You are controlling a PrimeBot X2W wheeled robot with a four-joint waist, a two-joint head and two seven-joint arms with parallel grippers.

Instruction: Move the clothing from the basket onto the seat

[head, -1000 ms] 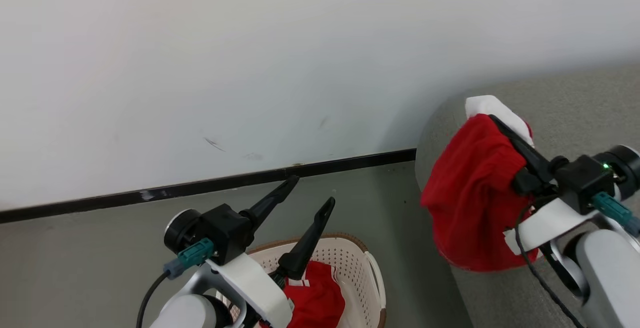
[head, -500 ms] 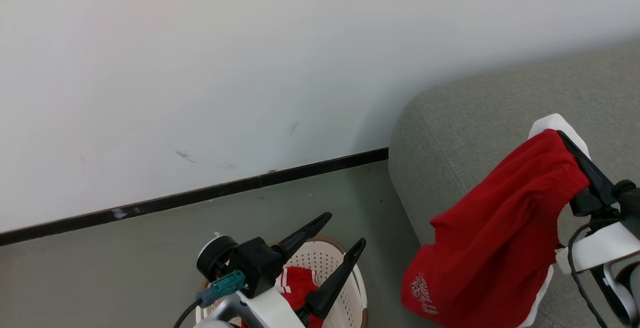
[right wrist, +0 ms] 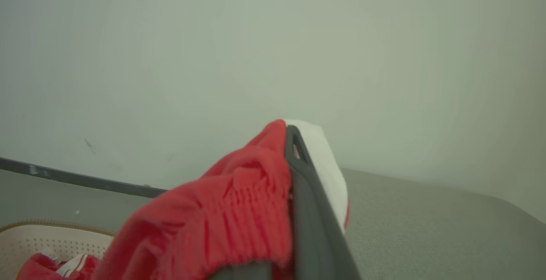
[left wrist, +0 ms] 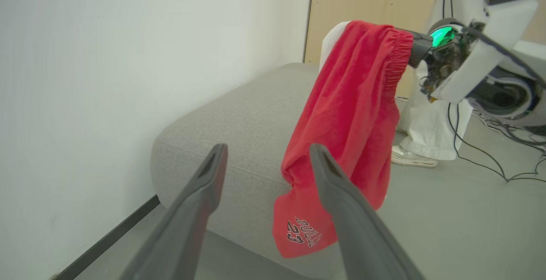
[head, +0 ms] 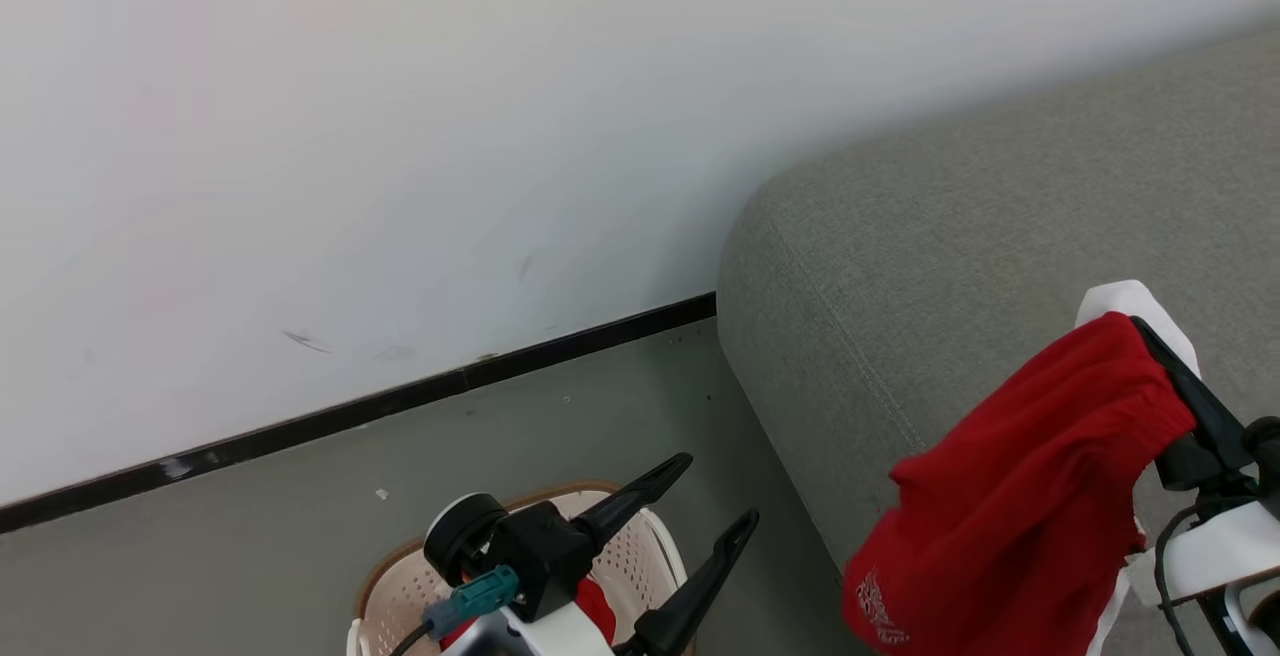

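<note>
While your right tool (head: pixel 1150 336) at 4 o'clock grips one red garment (head: pixel 1010 496) at the edge of the seat (head: pixel 950 266), not yet laid down, the other garment (head: pixel 596 608) lies in the basket (head: pixel 400 586) at 7 o'clock, near your wide-open left tool (head: pixel 718 488).

Printed upside down on the red shorts (left wrist: pixel 341 113), just above the lower hem: "23", with what looks like "BULLS" beside it, in dark letters outlined in white. From the head view, same print (head: pixel 880 608) above that hem, too small to read.
</note>
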